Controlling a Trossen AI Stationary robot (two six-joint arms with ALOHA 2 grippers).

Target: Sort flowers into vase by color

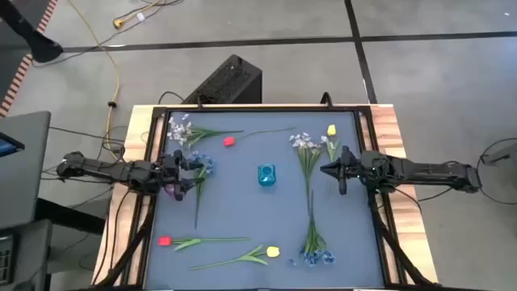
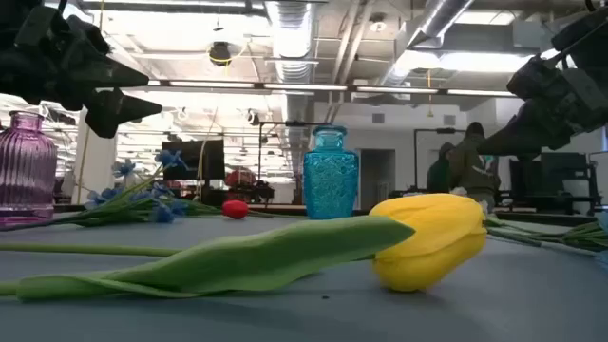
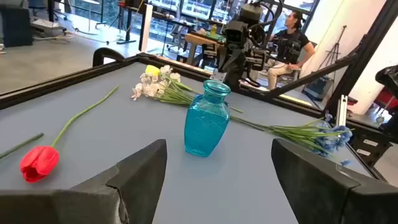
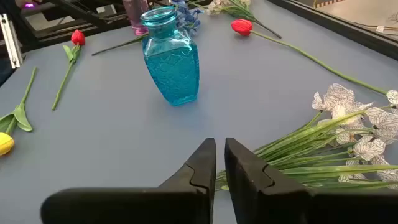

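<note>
A blue glass vase (image 1: 266, 175) stands upright mid-table. A purple vase (image 2: 24, 166) stands by my left arm. My left gripper (image 1: 192, 171) hovers open above a blue spray (image 1: 203, 164) that lies on the mat at the table's left. My right gripper (image 4: 221, 163) is shut with nothing between its fingers. It hangs just beside the stems of a white spray (image 4: 348, 124) that lies flat at the table's right. Lying flat elsewhere are red tulips (image 1: 229, 141) (image 1: 166, 240), yellow tulips (image 1: 331, 131) (image 1: 272, 252), another white spray (image 1: 179, 128) and another blue spray (image 1: 317, 256).
A raised black frame (image 1: 258, 107) runs round the mat. Bare mat lies around the blue vase and between it and the near tulips. In the room beyond the table a person (image 3: 292, 37) sits at a desk.
</note>
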